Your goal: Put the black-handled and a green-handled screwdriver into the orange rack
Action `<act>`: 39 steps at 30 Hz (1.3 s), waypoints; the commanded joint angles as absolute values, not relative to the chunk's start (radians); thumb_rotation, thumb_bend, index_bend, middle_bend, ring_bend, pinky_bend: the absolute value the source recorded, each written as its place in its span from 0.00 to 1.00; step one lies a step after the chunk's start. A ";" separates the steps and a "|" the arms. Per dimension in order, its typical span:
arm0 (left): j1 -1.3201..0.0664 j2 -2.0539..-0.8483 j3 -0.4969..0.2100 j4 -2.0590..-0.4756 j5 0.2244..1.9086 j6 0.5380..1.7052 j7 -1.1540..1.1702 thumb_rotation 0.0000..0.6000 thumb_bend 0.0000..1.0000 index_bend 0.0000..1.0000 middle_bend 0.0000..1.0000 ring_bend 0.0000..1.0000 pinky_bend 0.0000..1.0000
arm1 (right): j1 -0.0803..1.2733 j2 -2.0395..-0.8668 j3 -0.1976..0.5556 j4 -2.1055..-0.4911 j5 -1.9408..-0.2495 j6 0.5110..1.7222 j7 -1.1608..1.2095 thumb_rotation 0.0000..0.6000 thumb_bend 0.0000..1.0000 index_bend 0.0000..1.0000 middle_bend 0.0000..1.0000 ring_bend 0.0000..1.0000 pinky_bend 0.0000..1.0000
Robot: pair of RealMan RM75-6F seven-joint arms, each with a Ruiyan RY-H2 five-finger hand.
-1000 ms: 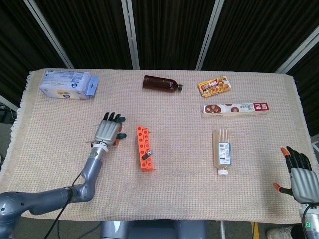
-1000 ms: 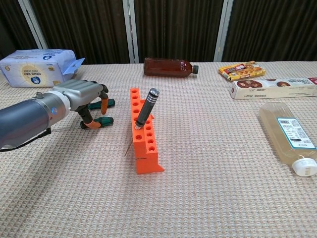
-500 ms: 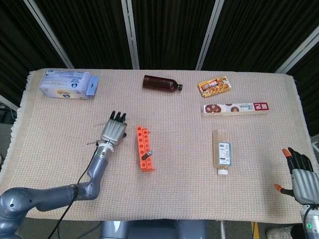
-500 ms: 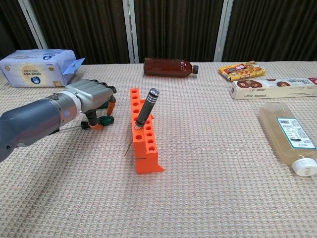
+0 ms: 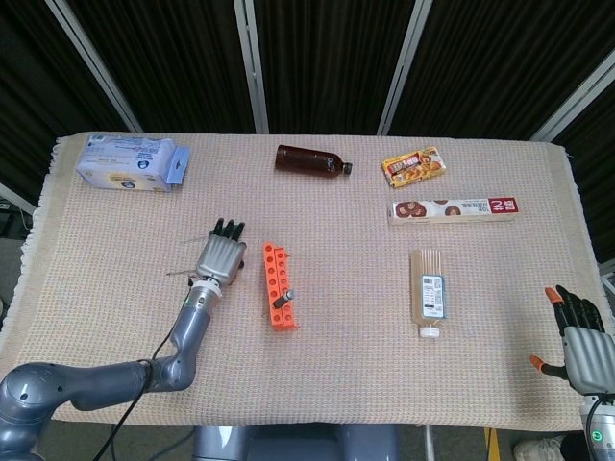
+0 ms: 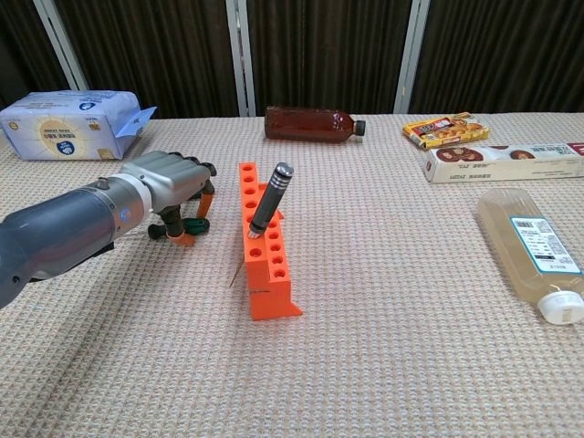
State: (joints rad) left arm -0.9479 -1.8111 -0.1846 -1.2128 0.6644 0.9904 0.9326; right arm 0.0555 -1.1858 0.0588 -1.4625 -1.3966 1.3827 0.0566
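The orange rack (image 6: pixel 263 246) stands on the tabletop (image 6: pixel 392 347) with its long axis running away from the robot, and the black-handled screwdriver (image 6: pixel 270 198) already sits in one of its holes, leaning away from upright with its handle tipped toward the far right. What remains, by my reading, is one of the two green-handled screwdrivers (image 6: pixel 187 225), which lie flat on the tabletop just to the left of the rack, near the rack's far half. The left robot hand (image 6: pixel 173 187) is directly over it, fingers curled downward with their orange tips around the green handle; from the chest view the fingertips seem to touch or straddle it, but I cannot tell whether it is truly pinched or merely caged, since the handle appears to rest on the cloth. Its long axis seems to run roughly left to right, toward the rack, though the fingers hide most of it, and the head view shows only the back of the left robot hand (image 5: pixel 222 257) covering it. The right robot hand (image 5: pixel 577 338) is well apart, at the near right edge on the other side of the rack, fingers spread and holding nothing, so the left is plainly the nearer one. The coming move likely turns on closing firmly on the handle, then lifting and swinging it rightward to a free hole.
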 commanded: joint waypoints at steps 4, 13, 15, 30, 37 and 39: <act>-0.948 -1.801 -0.176 -1.233 0.656 0.998 0.951 1.00 0.26 0.47 0.03 0.00 0.00 | 0.057 -1.187 0.060 -1.459 -1.394 1.378 0.059 1.00 0.00 0.00 0.00 0.00 0.00; -0.945 -1.793 -0.172 -1.247 0.648 1.005 0.951 1.00 0.37 0.57 0.06 0.00 0.00 | 0.058 -1.188 0.061 -1.458 -1.393 1.374 0.060 1.00 0.00 0.00 0.00 0.00 0.00; -0.942 -1.790 -0.174 -1.251 0.653 1.007 0.940 1.00 0.40 0.60 0.07 0.00 0.00 | 0.058 -1.186 0.061 -1.459 -1.393 1.374 0.060 1.00 0.00 0.00 0.00 0.00 0.00; -0.843 -1.548 -0.382 -1.556 0.762 1.002 0.481 1.00 0.49 0.70 0.20 0.01 0.00 | 0.061 -1.190 0.062 -1.458 -1.397 1.373 0.061 1.00 0.00 0.00 0.00 0.00 0.00; -0.745 -1.443 -0.492 -1.676 0.849 0.983 0.115 1.00 0.50 0.70 0.23 0.03 0.00 | 0.062 -1.194 0.061 -1.450 -1.400 1.371 0.069 1.00 0.00 0.00 0.00 0.00 0.00; -0.727 -1.430 -0.514 -1.690 0.877 0.967 0.012 1.00 0.52 0.71 0.24 0.03 0.00 | 0.063 -1.195 0.061 -1.449 -1.401 1.371 0.070 1.00 0.00 0.00 0.00 0.00 0.00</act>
